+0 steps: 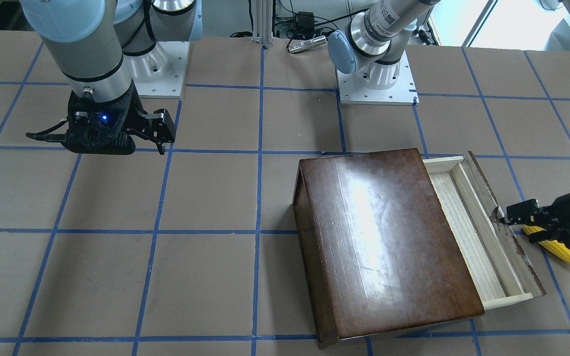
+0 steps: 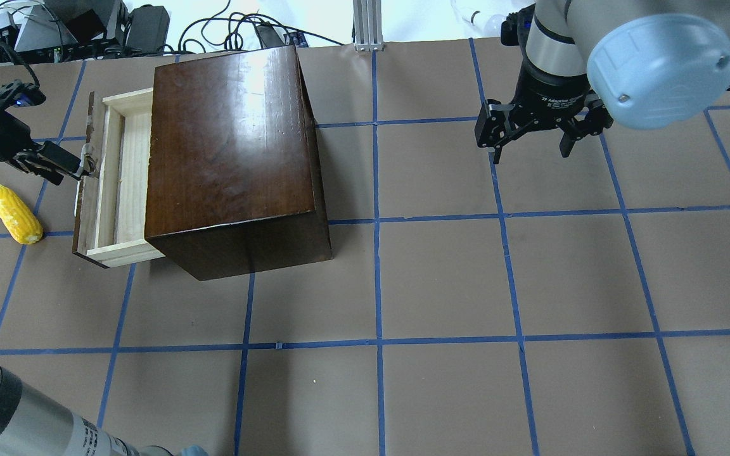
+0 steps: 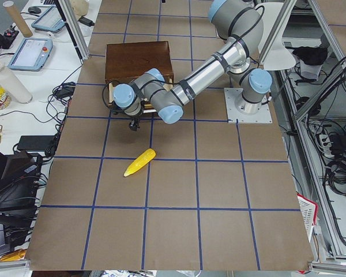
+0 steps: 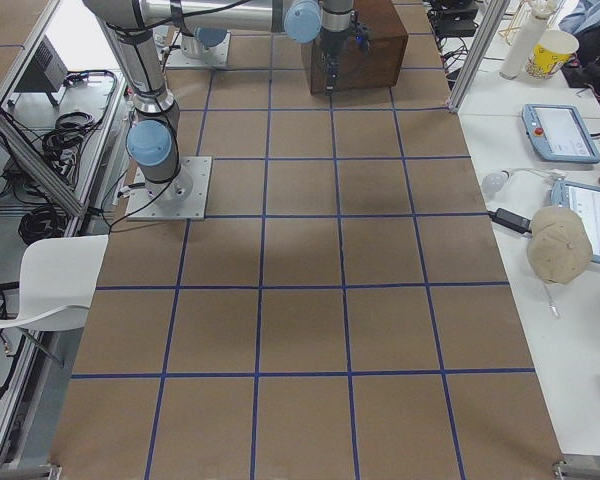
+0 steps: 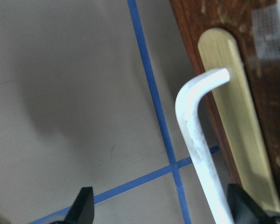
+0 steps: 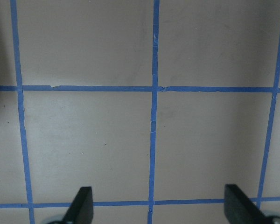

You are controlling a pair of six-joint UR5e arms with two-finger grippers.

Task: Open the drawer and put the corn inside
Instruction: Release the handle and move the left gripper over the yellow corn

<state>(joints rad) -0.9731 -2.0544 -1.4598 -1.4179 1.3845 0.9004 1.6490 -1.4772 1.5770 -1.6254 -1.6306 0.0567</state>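
White bent metal handle (image 5: 196,140) sits inside the left gripper's (image 5: 161,207) spread fingers, unclamped. Glossy dark-brown wooden box (image 2: 232,145): its shallow pale-wood drawer (image 2: 132,183) stands part-way out at 9 o'clock, empty. Step 1 judged done; step 2 outstanding. Bright yellow tapered corn cob (image 2: 16,213) lies on the table at the drawer front's 8 o'clock, untouched. Left gripper reaches low, pointing steeply down. Right gripper (image 2: 530,155) hangs open at 3 o'clock, idle.
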